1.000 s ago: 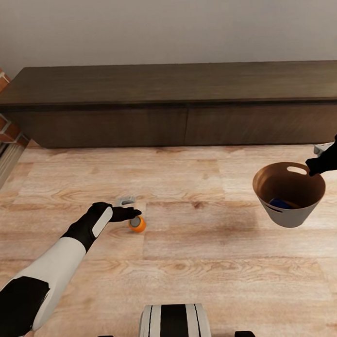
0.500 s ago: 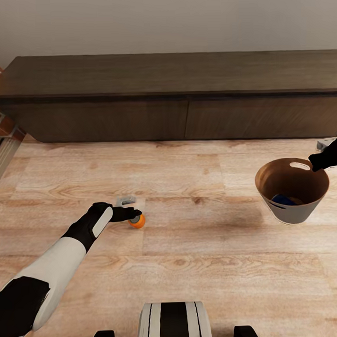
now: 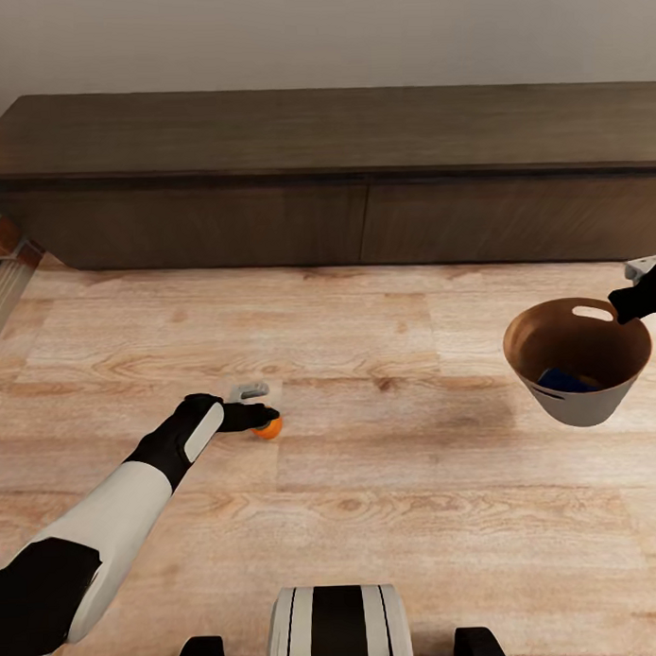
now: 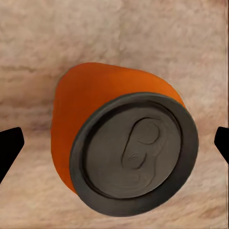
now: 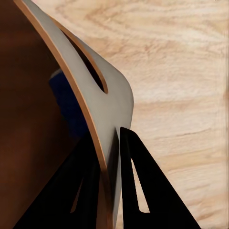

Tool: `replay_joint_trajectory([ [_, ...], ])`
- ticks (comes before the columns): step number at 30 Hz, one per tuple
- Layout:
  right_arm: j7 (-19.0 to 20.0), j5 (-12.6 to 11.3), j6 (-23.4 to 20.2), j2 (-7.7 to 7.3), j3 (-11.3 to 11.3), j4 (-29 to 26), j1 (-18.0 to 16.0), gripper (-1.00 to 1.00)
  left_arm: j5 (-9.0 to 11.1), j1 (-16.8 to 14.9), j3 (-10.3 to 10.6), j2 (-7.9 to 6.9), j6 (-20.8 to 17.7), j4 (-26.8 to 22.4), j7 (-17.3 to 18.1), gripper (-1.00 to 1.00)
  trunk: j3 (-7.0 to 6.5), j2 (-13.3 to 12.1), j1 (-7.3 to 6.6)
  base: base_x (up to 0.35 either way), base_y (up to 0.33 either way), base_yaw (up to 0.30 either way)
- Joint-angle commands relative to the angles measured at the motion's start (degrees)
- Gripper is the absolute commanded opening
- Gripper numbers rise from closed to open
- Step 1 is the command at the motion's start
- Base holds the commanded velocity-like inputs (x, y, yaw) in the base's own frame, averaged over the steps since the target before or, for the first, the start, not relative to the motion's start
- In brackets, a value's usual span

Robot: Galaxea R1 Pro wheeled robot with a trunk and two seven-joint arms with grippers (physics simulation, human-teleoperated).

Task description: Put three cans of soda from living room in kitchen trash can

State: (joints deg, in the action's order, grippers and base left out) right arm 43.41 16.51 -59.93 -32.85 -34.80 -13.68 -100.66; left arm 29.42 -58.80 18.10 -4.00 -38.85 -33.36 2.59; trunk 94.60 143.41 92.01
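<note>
Lower over the orange can (image 3: 269, 427) than a second ago, the left tool (image 3: 258, 415) now hides most of it in the head view, with just an orange sliver showing on the plank floor (image 3: 390, 477). The left wrist view looks straight down on the can's grey top, tilted a little, with the two black fingertips (image 4: 10, 145) spread wide at either side and not touching it: the tool is released. The right tool (image 3: 626, 303) is clenched on the bin (image 3: 581, 404) rim beside the slot handle, one finger inside the wall and one outside, holding the bin clear of the floor. A blue can (image 3: 562, 380) lies in the bin's brown bottom, probably on its side. A long dark cabinet (image 3: 323, 177) runs along the wall behind.
</note>
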Motion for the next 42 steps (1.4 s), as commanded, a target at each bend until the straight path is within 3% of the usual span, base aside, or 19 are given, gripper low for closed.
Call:
replay_joint_trajectory([
  [1,0.2,0.0,-0.07,0.0,0.0,0.03,-0.03,-1.0,-0.04,0.0,0.0,0.14,0.0,0.01,-0.03,1.0,0.0,0.0,-0.01,0.0,0.0,0.0],
  [8,0.2,0.08,-0.07,-0.02,-0.42,0.33,-0.06,-1.0,0.02,0.0,-0.06,0.61,0.05,-0.05,0.25,1.0,0.0,0.0,-0.01,0.0,0.0,0.0],
  [9,0.21,0.06,-0.07,-0.02,-0.74,0.35,-0.06,-1.0,0.02,0.0,-0.06,0.62,0.06,-0.06,0.28,-1.0,0.0,0.0,-0.01,0.0,0.0,0.0],
  [14,0.27,0.02,-0.07,0.08,-3.0,0.43,-0.06,-1.0,0.03,0.16,-0.01,0.65,0.08,-0.11,0.34,-1.0,0.0,0.0,-0.01,0.0,0.0,0.0],
  [27,0.28,0.01,-0.07,-0.07,-3.6,0.48,-0.05,-1.0,0.03,0.44,0.0,0.61,0.06,-0.12,0.33,-1.0,0.0,0.0,-0.01,0.0,0.0,0.0],
  [42,0.28,0.01,-0.07,-0.28,-3.69,0.5,-0.04,-1.0,0.01,0.44,0.0,0.62,0.04,-0.12,0.39,-1.0,-3.24,-0.97,-0.78,0.0,0.0,0.0],
])
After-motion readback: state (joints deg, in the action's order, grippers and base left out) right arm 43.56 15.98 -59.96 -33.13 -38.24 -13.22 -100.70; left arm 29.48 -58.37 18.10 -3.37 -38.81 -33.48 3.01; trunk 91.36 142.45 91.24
